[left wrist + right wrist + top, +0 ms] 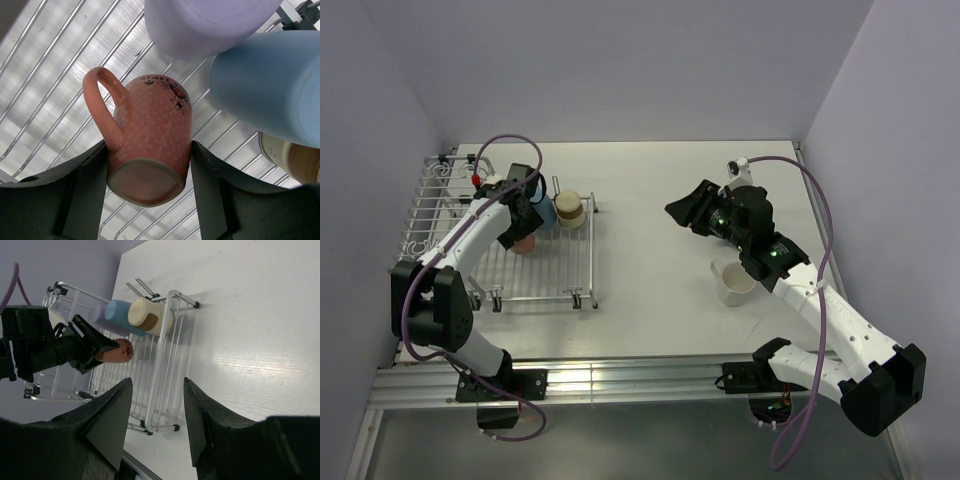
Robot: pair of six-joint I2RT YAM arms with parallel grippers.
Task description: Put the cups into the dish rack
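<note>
- While the left gripper (150, 167) reaches over the dish rack (560, 272), its two dark fingers (85, 190) press on opposite sides of the salmon-pink mug (150, 145), just above the base.
- That mug's base faces the left wrist camera and its mouth points toward the rack's wires. Its handle sticks out to one side, clear of the fingers. Whether its rim touches the wires cannot be told.
- The mug has a dotted surface, a small dark insect drawing and some lettering near the mouth.
- Three more cups crowd the far right corner of the rack, just beyond the held mug: a lavender cup (205, 25), a light blue cup (270, 90) beside it, and a cream cup with a tan band (290, 162) nearest the rack's right edge.
- From above, the rack sits on the left side of the white table (650, 190), with the left arm bent over it.
- The right gripper (156, 386) hangs above bare table, well apart from the rack, its jaws about half open with nothing between them.
- A white mug (733, 285) stands upright on the table, close by the right arm.
</note>
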